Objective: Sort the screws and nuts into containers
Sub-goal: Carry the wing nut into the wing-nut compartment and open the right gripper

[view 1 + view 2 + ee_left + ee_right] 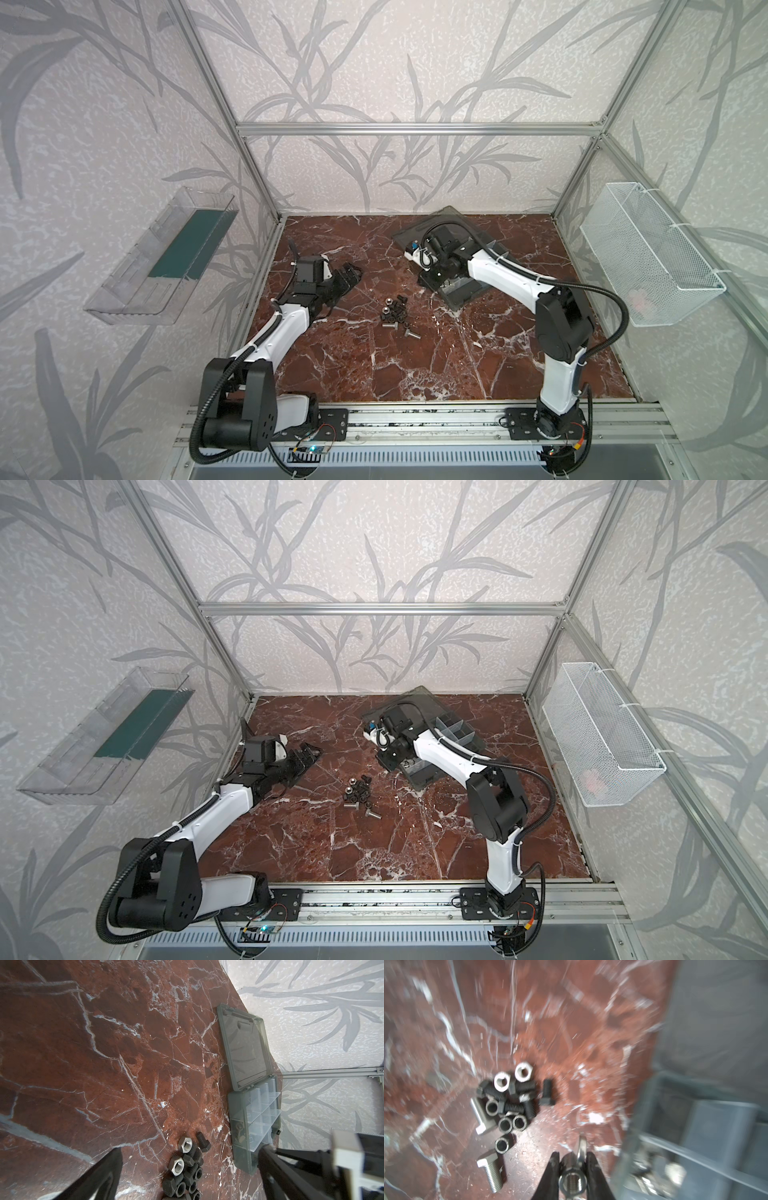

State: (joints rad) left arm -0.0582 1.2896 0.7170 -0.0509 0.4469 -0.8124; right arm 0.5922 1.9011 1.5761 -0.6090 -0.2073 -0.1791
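Observation:
A pile of black and silver screws and nuts [395, 313] [359, 793] lies mid-table, with two silver screws [492, 1172] at its near side. The smoky-grey organiser [457, 301] [243, 1147] sits back right, its lid [245, 1047] open flat and its containers split by pale dividers. My right gripper [572, 1155] is shut on a silver nut [572, 1183]. It hangs by the organiser's near-left corner [434, 274], beside a compartment holding silver pieces [648, 1167]. My left gripper [351, 274] [190, 1148] stands open and holds nothing, just left of the pile.
A white wire basket [648, 253] hangs on the right wall and a clear plastic tray [166, 253] on the left wall. Aluminium frame posts edge the marble table [374, 374], and a rail [415, 419] carrying both arm bases runs along the front.

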